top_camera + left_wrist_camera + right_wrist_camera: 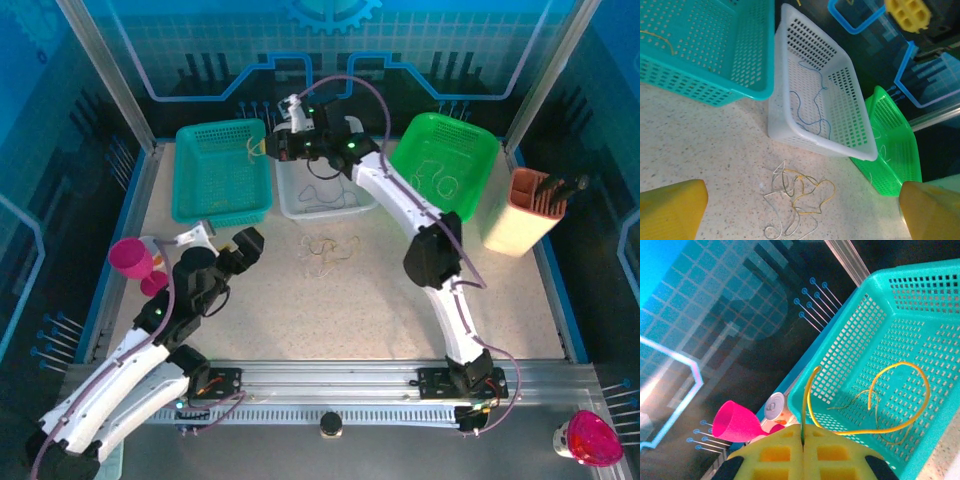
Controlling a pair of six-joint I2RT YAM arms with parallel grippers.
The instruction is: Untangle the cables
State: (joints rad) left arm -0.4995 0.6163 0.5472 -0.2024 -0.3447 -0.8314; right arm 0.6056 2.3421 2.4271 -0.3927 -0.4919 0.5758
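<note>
right gripper (803, 444) clamped on yellow cable (808, 390) above teal basket (840, 365), left of white basket (782, 115). left gripper (222, 245) wide open. cable tangle (797, 195) just in front of white basket.

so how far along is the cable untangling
Roughly halfway. Done: a dark cable lies in the white basket and a whitish one in the green basket. In hand: the right hand is shut on a yellow cable over the teal basket, not yet released. Left: a small tangle of whitish and yellowish wires on the table, with the open left hand facing it.
</note>
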